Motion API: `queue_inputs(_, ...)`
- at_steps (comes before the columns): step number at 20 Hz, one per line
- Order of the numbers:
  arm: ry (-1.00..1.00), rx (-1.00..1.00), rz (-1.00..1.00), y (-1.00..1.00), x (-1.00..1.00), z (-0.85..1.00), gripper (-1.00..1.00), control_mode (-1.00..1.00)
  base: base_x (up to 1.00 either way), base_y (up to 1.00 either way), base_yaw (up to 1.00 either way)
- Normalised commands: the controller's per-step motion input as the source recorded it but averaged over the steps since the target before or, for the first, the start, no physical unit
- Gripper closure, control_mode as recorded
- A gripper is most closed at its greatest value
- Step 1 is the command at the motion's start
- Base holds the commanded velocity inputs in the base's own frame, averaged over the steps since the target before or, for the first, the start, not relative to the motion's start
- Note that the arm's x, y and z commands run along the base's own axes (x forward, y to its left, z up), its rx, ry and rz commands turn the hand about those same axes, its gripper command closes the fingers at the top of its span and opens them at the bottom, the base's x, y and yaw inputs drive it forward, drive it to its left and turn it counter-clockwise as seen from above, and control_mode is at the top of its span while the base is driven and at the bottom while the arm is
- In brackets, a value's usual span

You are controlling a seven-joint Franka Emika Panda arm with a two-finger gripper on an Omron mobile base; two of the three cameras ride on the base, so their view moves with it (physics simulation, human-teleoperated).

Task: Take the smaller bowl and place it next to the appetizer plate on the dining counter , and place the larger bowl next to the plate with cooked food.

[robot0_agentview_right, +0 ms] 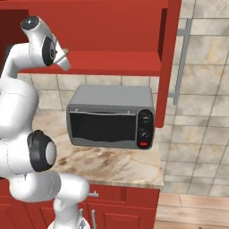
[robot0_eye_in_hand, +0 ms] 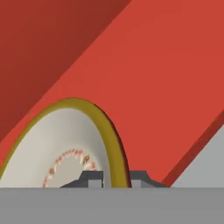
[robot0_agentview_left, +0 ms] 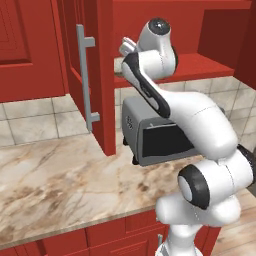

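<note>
The smaller bowl (robot0_eye_in_hand: 65, 140) shows close up in the hand view: cream inside, olive-brown rim, a ring of small red marks at its centre. It is held tilted, lifted off the red cabinet shelf (robot0_agentview_right: 112, 62). My gripper (robot0_eye_in_hand: 117, 177) straddles the rim, one fingertip (robot0_eye_in_hand: 92, 178) inside the bowl and the other outside, both pressed against the rim. In the base views my hand (robot0_agentview_left: 129, 49) reaches into the open upper cabinet, its fingers hidden behind the arm. The larger bowl, both plates and the dining counter are out of view.
A grey toaster oven (robot0_agentview_right: 112, 116) stands on the marble wall counter (robot0_agentview_left: 60, 175) directly under the shelf. The open red cabinet door (robot0_agentview_left: 95, 75) with its long grey handle (robot0_agentview_left: 86, 75) hangs beside my arm. Tiled wall behind.
</note>
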Motion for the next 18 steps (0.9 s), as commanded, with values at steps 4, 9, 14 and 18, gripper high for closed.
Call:
queue_inputs(4, -0.1, 0.03, -0.15, -1.0, -1.0, -0.05, 1.0, -1.0, 0.0, 0.0, 0.0)
queue_inputs(9, -0.04, 0.14, -0.02, -0.83, -1.0, 0.03, 1.0, -1.0, 0.0, 0.0, 0.0)
queue_inputs(14, 0.01, 0.02, 0.02, -0.14, -1.0, 0.03, 1.0, -1.0, 0.0, 0.0, 0.0)
queue_inputs(18, 0.09, 0.0, 0.0, 0.0, -1.0, 0.13, 1.0, -1.0, 0.0, 0.0, 0.0)
